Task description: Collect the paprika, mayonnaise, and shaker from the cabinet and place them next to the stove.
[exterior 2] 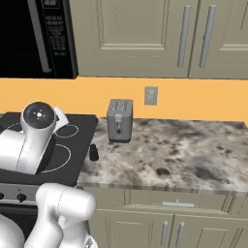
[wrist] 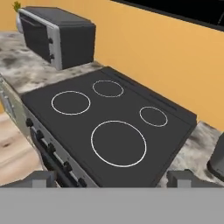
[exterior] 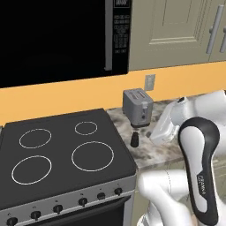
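Here the tool (wrist: pixel 109 179) hangs to the right of the stove (wrist: pixel 113 127), jaws apart — empty; shaker (exterior: pixel 134 140) stands beside it.

Orange wall (exterior 2: pixel 203 99) runs behind a speckled grey-brown stone counter (exterior 2: pixel 184 150). White outlet plate (exterior 2: pixel 151 95) on the wall, above a grey toaster (exterior 2: pixel 119 119) standing at the counter's back. Black microwave (exterior: pixel 57 35) hangs above. Beige base cupboards (exterior 2: pixel 164 218) below. In the hand view, a dark toaster oven (wrist: pixel 59 35) and pale wood floor (wrist: pixel 13 148).
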### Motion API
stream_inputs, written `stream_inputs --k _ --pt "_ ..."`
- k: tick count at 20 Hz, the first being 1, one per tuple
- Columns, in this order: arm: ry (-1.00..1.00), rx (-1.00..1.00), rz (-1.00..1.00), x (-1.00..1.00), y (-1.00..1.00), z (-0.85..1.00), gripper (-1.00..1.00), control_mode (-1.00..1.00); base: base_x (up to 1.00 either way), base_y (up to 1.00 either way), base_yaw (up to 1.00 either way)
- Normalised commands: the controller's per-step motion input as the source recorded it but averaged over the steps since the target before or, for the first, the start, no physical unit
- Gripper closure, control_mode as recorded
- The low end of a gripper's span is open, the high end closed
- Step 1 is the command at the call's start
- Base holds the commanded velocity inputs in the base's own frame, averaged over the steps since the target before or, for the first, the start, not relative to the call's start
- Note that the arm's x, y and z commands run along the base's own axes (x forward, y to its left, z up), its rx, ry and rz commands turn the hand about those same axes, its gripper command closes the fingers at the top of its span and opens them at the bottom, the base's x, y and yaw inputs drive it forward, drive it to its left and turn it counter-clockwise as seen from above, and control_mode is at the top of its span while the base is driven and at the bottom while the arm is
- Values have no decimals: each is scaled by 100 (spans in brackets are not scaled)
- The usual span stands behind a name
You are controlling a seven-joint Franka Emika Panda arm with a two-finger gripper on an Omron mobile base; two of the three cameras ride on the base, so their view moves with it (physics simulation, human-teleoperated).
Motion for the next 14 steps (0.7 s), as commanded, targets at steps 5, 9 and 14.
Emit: stream_inputs --k 5,9,14 --pt "0 0 -33 -70 0 -2 -100 -100 0 0 0" --pt "0 0 -31 -59 5 -18 -100 -100 0 0 0" --pt "1 -3 -3 0 3 -9 -100 100 -6 2 0"
